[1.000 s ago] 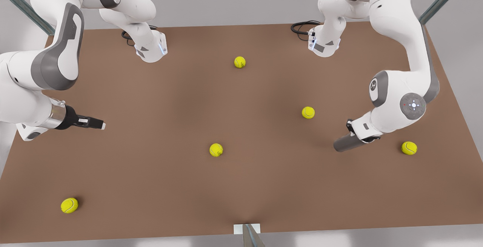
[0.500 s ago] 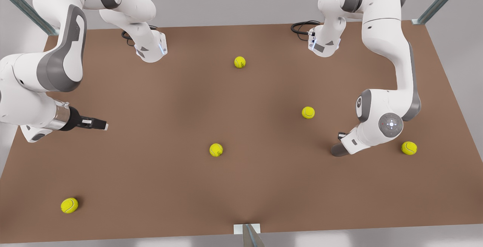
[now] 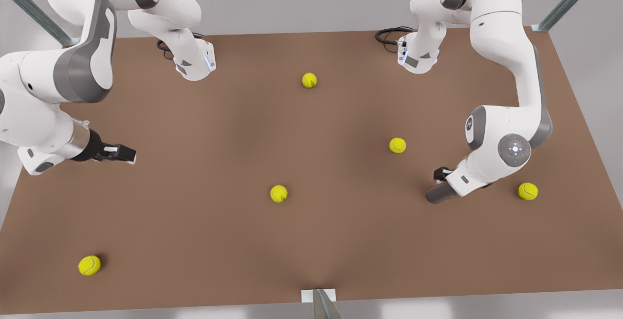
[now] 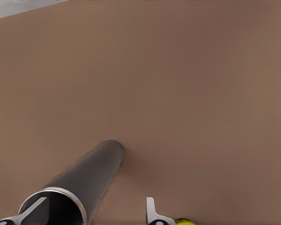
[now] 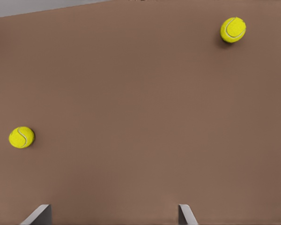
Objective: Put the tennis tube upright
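The tennis tube (image 3: 439, 194) had tipped steeper, clamped in the left end effector (image 3: 450, 182) on the bench (image 3: 311, 241). The right end effector (image 3: 127, 154) waited, fingers apart.

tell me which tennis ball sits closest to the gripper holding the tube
The tennis ball by the table's edge at the front view's right. It lies just beyond the left gripper clamping the tennis tube; the other four balls sit farther off.

Five scattered tennis balls (image 3: 279, 193) dot the table (image 3: 204, 221), with broad bare passages between.
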{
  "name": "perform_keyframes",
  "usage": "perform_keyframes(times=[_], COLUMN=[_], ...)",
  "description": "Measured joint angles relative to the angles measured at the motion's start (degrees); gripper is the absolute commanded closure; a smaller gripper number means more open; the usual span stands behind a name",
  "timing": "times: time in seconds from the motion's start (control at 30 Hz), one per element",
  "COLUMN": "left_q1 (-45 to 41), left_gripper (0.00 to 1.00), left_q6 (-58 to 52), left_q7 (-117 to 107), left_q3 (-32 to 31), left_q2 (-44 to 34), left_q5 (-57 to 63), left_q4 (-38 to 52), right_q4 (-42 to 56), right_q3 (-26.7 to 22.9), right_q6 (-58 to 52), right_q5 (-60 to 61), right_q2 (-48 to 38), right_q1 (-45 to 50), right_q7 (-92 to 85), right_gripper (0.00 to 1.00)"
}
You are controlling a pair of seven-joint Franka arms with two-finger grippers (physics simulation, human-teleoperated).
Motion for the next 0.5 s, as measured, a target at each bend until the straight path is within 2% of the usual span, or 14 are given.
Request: perform_keyframes(times=[0.07, 0.23, 0.33, 0.5], left_q1=[0.18, 1.28, 1.26, 1.27], left_gripper=[0.0, 0.0, 0.0, 0.0], left_q6=[-0.99, -12.77, -17.98, -22.46], left_q7=[-0.42, -1.28, -1.67, -2.22], left_q3=[0.0, -0.01, 0.0, -0.02], left_q2=[-1.44, -3.23, -8.0, -10.72], left_q5=[0.05, -0.59, -0.58, 0.23], left_q4=[0.78, 12.79, 12.38, 10.08], right_q4=[0.1, 0.14, 0.14, 0.14], right_q3=[0.12, 0.18, 0.16, 0.15], right_q6=[-0.46, -1.41, -1.74, -2.06], right_q5=[-0.61, -1.21, -1.32, -1.33], right_q2=[0.05, 0.23, 0.26, 0.26], right_q1=[0.0, 0.16, 0.1, 0.17], right_q7=[-0.05, -0.13, -0.17, -0.22], right_gripper=[0.0, 0.0, 0.0, 0.0])
